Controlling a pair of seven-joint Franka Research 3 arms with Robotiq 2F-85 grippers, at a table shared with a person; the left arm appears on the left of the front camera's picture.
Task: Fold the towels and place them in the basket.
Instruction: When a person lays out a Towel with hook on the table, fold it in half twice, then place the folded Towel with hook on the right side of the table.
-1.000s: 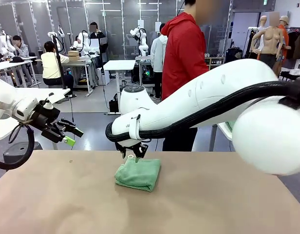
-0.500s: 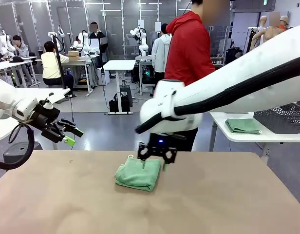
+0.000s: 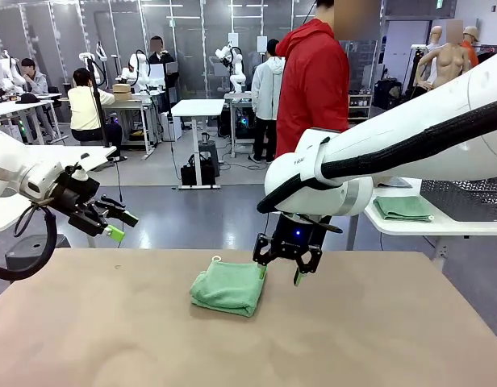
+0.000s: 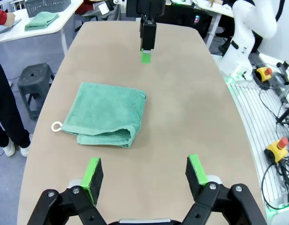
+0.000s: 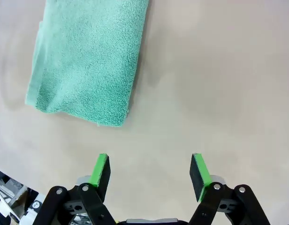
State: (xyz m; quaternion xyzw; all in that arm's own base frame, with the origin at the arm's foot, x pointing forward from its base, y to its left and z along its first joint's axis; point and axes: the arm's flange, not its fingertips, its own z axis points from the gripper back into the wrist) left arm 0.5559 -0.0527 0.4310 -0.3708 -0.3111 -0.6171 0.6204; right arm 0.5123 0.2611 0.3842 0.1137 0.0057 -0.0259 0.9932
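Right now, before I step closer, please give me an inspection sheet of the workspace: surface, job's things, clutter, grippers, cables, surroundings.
Surface: tan table, flat, bare around the towel.
Job's things: mint green towel folded, near the far edge, loop at one corner; second green towel folded on the white side table, near the basket.
Clutter: nothing seen.
Grippers: left gripper open, empty, above the table's left side; right gripper open, empty, above the table, right of the mint green towel.
Cables: black cable loop under the left arm; black hose along the right arm.
Surroundings: person in a red jacket at the far side.
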